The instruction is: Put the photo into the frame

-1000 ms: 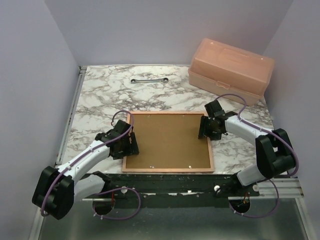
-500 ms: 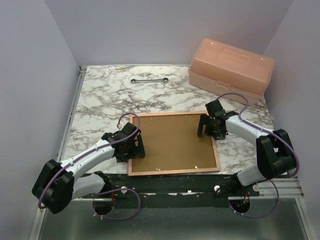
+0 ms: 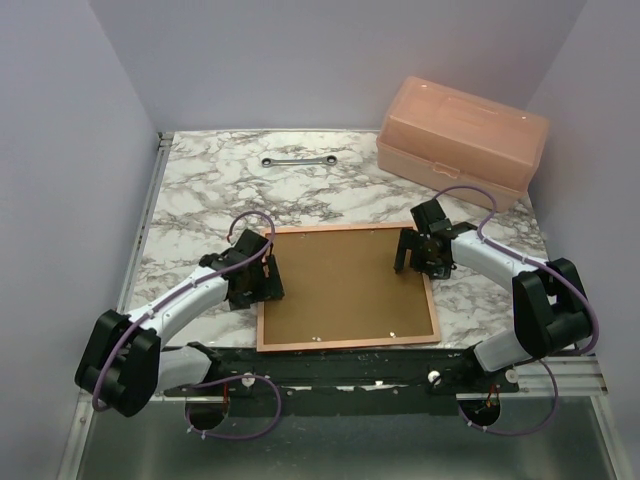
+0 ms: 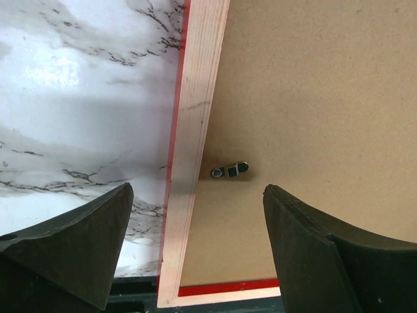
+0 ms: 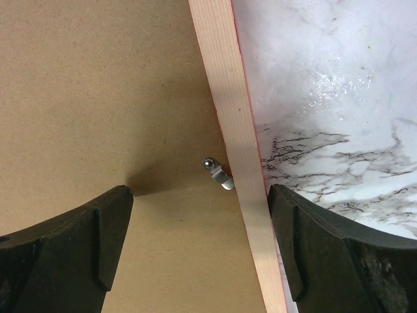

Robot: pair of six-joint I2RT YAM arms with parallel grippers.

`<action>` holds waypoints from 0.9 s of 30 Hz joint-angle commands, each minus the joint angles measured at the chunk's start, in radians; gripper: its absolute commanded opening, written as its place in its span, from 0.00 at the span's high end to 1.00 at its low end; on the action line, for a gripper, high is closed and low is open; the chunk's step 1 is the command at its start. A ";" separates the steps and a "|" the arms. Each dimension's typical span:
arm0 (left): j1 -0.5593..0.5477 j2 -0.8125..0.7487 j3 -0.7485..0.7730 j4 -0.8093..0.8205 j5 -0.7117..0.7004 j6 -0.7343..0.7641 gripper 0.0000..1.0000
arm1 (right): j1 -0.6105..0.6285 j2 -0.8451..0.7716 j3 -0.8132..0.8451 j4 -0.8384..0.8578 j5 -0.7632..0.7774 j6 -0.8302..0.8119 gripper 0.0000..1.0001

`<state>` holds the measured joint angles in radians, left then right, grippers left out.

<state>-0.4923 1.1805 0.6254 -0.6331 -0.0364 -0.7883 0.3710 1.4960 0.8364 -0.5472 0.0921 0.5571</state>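
Observation:
The frame [image 3: 345, 343] lies face down on the marble table, pale wood back up, with the brown backing board [image 3: 345, 285] set in it. The photo is hidden. My left gripper [image 3: 262, 282] is open over the frame's left rail. In the left wrist view [image 4: 197, 215] its fingers straddle the rail [image 4: 195, 130], near a small metal clip [image 4: 230, 171] on the board. My right gripper [image 3: 418, 255] is open over the right rail near the far corner. In the right wrist view [image 5: 201, 195] it straddles the rail [image 5: 228, 98] beside a clip [image 5: 218, 173].
A pink plastic box [image 3: 462, 140] stands at the back right. A metal wrench [image 3: 298, 160] lies at the back middle. The frame's near rail sits at the table's front edge, just above the arm bases.
The frame slid a little to the right early on. My left gripper has moved along the left rail, away from the near corner. The right gripper has hardly moved.

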 commanded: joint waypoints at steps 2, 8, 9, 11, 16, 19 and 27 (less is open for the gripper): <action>0.003 0.053 0.025 0.035 -0.038 0.034 0.20 | -0.003 -0.011 0.019 0.013 -0.016 0.002 0.07; 0.003 0.084 0.035 0.028 -0.071 0.036 0.28 | -0.003 -0.006 0.012 0.019 -0.021 0.004 0.07; 0.004 0.091 0.038 0.027 -0.076 0.036 0.31 | -0.003 -0.005 0.009 0.021 -0.021 0.004 0.07; 0.003 0.106 0.043 0.022 -0.091 0.034 0.35 | -0.003 -0.004 0.007 0.022 -0.024 0.005 0.07; 0.003 0.150 0.058 0.030 -0.113 0.034 0.45 | -0.003 -0.005 0.001 0.025 -0.028 0.003 0.07; 0.003 0.183 0.070 0.032 -0.127 0.035 0.50 | -0.003 -0.007 0.000 0.026 -0.030 0.003 0.07; 0.003 0.197 0.088 0.035 -0.132 0.038 0.77 | -0.003 -0.006 -0.008 0.033 -0.046 0.000 0.07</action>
<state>-0.4900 1.3514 0.7166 -0.6205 -0.1051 -0.7574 0.3698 1.4960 0.8364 -0.5407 0.0818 0.5556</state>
